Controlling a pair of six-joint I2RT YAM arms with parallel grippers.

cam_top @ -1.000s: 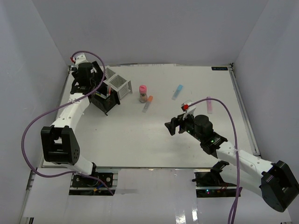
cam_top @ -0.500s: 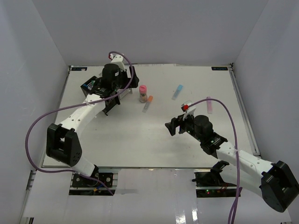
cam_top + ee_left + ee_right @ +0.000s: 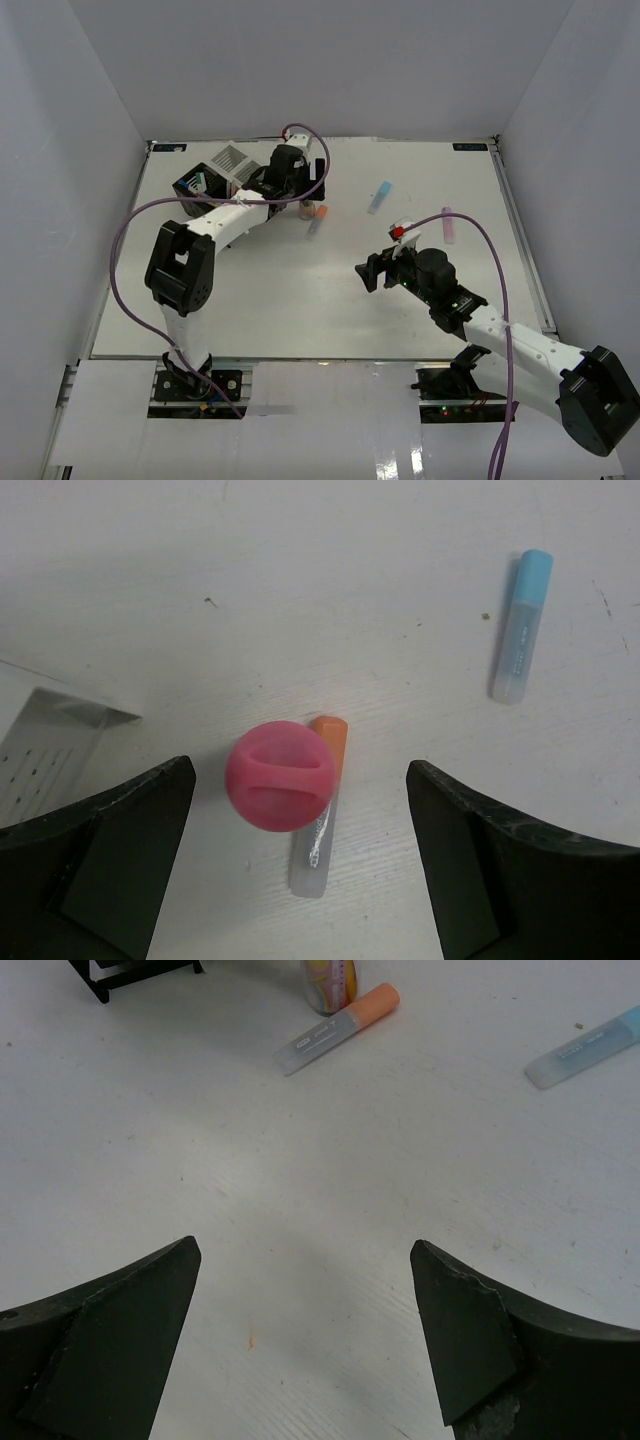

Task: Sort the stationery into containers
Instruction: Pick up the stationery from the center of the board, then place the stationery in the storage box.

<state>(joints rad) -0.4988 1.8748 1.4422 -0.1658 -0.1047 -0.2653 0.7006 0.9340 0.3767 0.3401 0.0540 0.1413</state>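
Observation:
My left gripper [image 3: 302, 196] is open and hangs over the stubby pink-capped cylinder [image 3: 280, 775], which stands upright between its fingers, nearer the left one, untouched. An orange-capped marker [image 3: 322, 810] lies against the cylinder. A blue-capped marker [image 3: 520, 625] lies further right, also in the top view [image 3: 380, 196]. My right gripper [image 3: 372, 270] is open and empty above bare table; its view shows the orange marker [image 3: 340, 1028] and the blue marker [image 3: 585, 1050] ahead. A black mesh container [image 3: 195, 186] and a white one [image 3: 232, 160] stand at the back left.
A lilac marker [image 3: 448, 224] lies at the right of the table, beside the right arm's cable. A corner of a white container [image 3: 50, 745] shows left of the left gripper. The purple cable of the left arm arches over the left side of the table.
My left arm has swung right, from the containers to above the pink-capped cylinder. The right arm has not moved.

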